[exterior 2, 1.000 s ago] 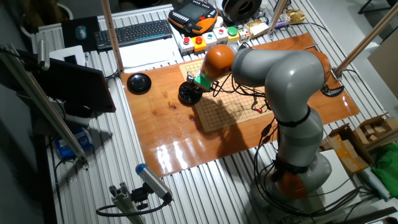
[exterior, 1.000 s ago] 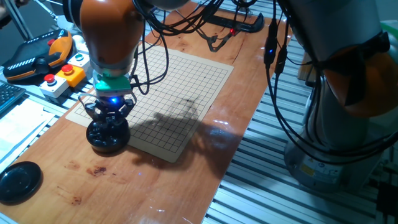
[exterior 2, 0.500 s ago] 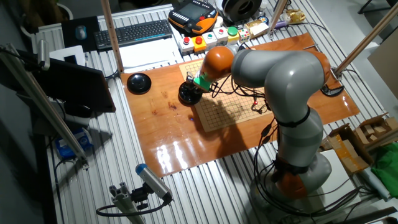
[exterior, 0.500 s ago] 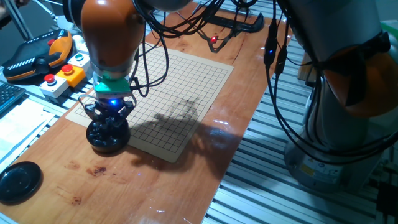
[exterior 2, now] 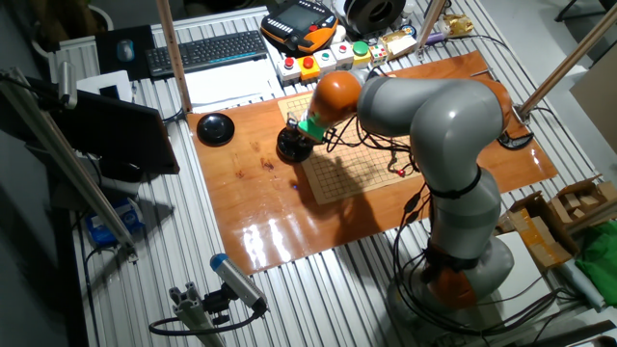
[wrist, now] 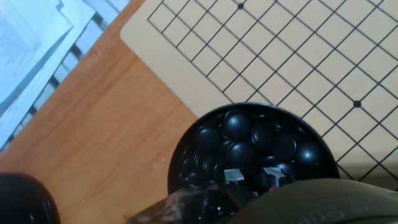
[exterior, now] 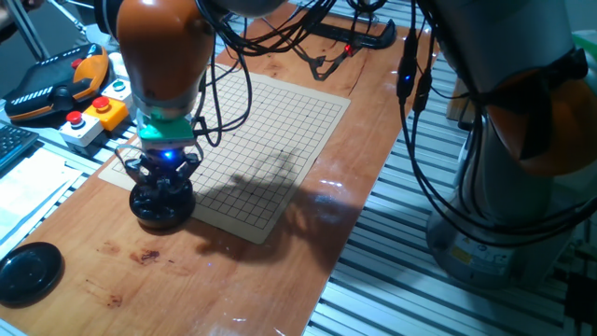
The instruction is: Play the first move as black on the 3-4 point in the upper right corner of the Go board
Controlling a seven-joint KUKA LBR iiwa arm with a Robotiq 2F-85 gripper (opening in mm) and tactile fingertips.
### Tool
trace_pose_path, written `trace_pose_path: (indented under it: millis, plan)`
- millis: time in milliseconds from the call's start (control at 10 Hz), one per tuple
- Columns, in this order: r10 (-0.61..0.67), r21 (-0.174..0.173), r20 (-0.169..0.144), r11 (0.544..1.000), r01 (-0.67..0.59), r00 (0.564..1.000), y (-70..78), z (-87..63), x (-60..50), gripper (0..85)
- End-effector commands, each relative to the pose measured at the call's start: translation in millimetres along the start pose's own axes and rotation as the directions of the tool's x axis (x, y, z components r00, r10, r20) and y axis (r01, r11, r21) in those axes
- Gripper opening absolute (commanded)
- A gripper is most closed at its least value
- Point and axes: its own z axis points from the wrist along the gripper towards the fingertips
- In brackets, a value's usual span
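The round black bowl (wrist: 252, 155) sat on the brown wooden tabletop (exterior: 187, 271), touching the edge of the pale square Go board with thin dark grid lines (exterior: 252, 140), and was heaped with glossy black stones (wrist: 249, 140). No single stone could be singled out as picked; the black stone for the move was among those in the bowl. The board's crossings were all bare.

The fingers (exterior: 160, 182) reached down into the bowl. They were partly open, but whether they were clamped on a stone could not be told: only two pale tips showed in the hand view, among the stones.

Only the hand view showed the bowl's contents. The fixed views showed a round black lid (exterior: 28, 271) lying well apart on the tabletop, and the other fixed view a black keyboard (exterior 2: 207, 50) beyond.

No writing could be read.
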Motion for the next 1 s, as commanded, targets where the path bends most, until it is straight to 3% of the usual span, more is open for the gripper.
trace_pose_path:
  millis: [0, 400, 900]
  plan:
    - [-0.026, 0.004, 0.0, 1.0, 0.026, 1.0, 1.0, 0.8, 2.2, 26.3]
    - [-0.196, 0.089, -0.021, 0.976, 0.197, 0.98, 2.9, 1.7, 7.6, 26.3]
    - [-0.244, 0.125, -0.017, 0.962, 0.244, 0.97, -4.7, -2.5, 0.7, 26.7]
